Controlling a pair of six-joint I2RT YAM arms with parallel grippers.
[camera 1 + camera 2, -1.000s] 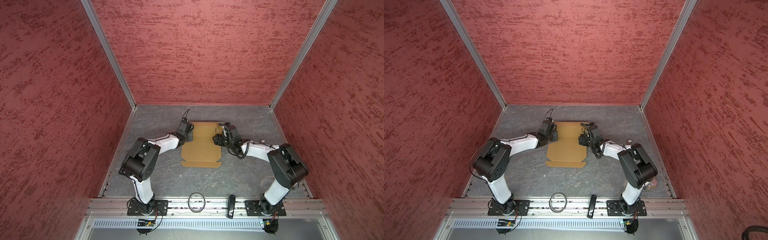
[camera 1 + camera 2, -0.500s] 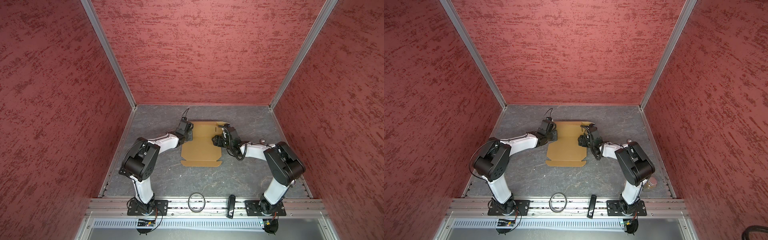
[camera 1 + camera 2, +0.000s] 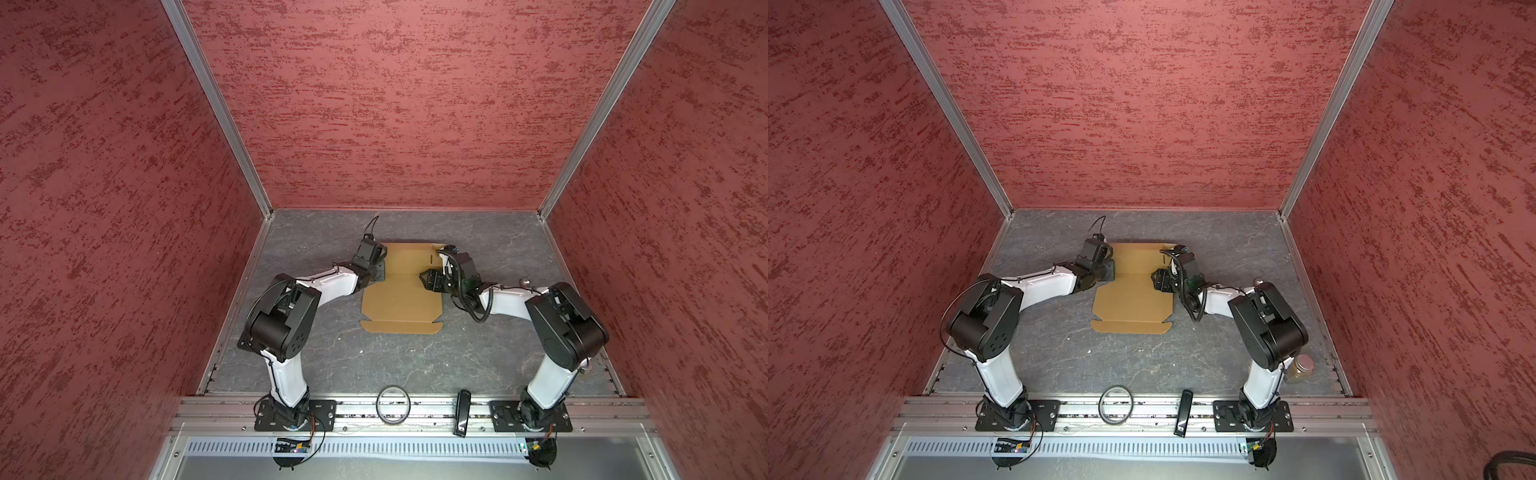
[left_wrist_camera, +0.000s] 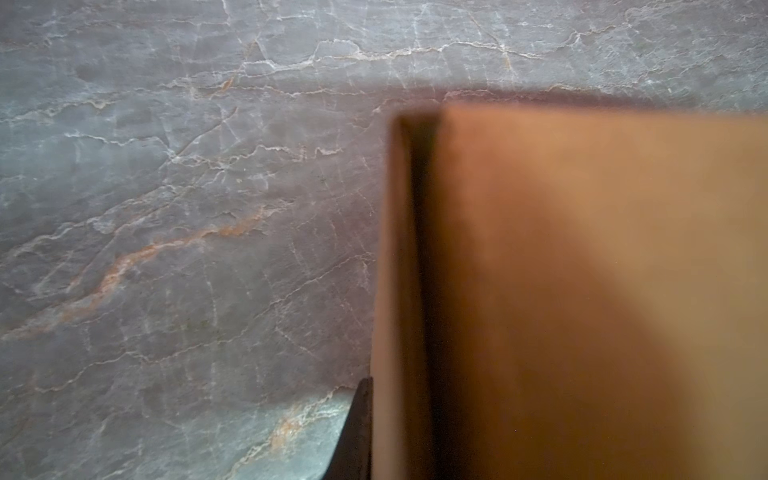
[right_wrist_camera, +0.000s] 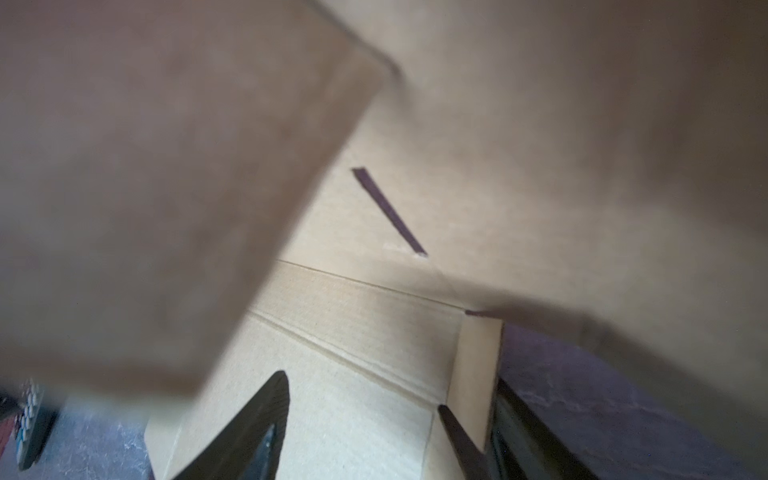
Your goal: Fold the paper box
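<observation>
The paper box (image 3: 399,299) is a tan cardboard sheet lying mostly flat mid-table in both top views (image 3: 1131,303). My left gripper (image 3: 379,270) sits at its left edge. In the left wrist view one dark finger (image 4: 357,432) presses the outer face of a raised side flap (image 4: 390,291); the other finger is hidden behind the cardboard. My right gripper (image 3: 428,282) reaches in from the right edge. In the right wrist view it (image 5: 390,378) stands open over the panel, a small upright tab (image 5: 473,365) beside one finger. A big blurred flap (image 5: 145,187) looms close to that camera.
Red walls enclose the grey marbled table (image 3: 374,365). A dark ring (image 3: 393,405) and a black bar (image 3: 462,417) lie on the front rail. A brown jar (image 3: 1300,368) stands by the right arm's base, and a small round object (image 3: 525,282) sits behind the right forearm.
My right gripper has slid slightly left over the box and its jaws have narrowed a little. The left arm has not moved.
</observation>
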